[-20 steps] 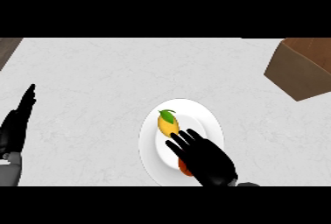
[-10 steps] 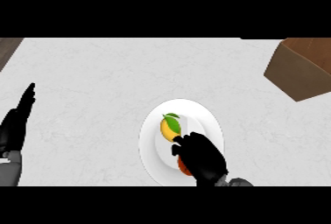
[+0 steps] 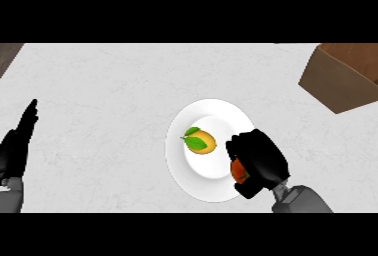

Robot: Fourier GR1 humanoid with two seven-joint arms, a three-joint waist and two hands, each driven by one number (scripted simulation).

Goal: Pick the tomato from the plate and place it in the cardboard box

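A white plate (image 3: pixel 193 176) lies on the counter in the head view. On it rests an orange fruit with green leaves (image 3: pixel 200 142). At the plate's right rim my right hand (image 3: pixel 259 159) is curled round a red tomato (image 3: pixel 238 171), of which only a sliver shows under the fingers. The brown cardboard box (image 3: pixel 344 75) stands at the far right corner, well away from the hand. My left hand (image 3: pixel 18 147) rests open at the left edge, fingers pointing up.
The pale marbled counter (image 3: pixel 111 90) stretches between the plate and the box. A dark strip shows at the counter's top left corner (image 3: pixel 7 50).
My right hand has slid rightwards off the orange fruit, its fingers have closed round the tomato at the plate's right side. The left hand has stayed still.
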